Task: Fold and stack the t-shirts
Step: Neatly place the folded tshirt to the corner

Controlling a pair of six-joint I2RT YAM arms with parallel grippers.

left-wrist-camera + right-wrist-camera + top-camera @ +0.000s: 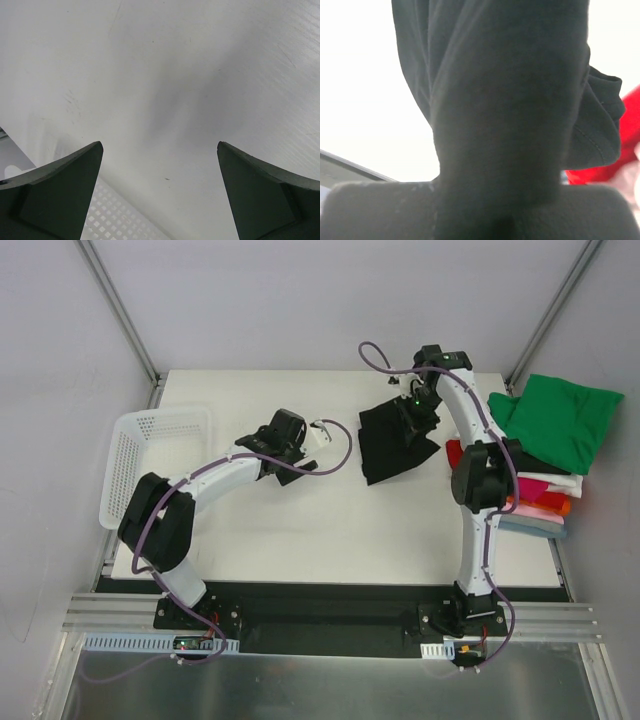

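Observation:
A black t-shirt [395, 445] hangs bunched from my right gripper [415, 412] over the back middle of the table, its lower part resting on the surface. In the right wrist view the black cloth [505, 100] fills the middle of the frame, and the shut fingers show at the bottom on both sides. The shirt's print is hidden. A stack of folded t-shirts [540, 495] lies at the right edge, with a green one [560, 420] on top and red, pink, orange and white layers below. My left gripper [312, 435] is open and empty left of the black shirt, with its fingers [60, 190] wide apart.
A white mesh basket [150, 465] stands at the table's left edge, and its mesh also shows in the left wrist view [120, 220]. Red cloth of the stack [615, 160] shows beside the held shirt. Metal frame posts rise at the back corners.

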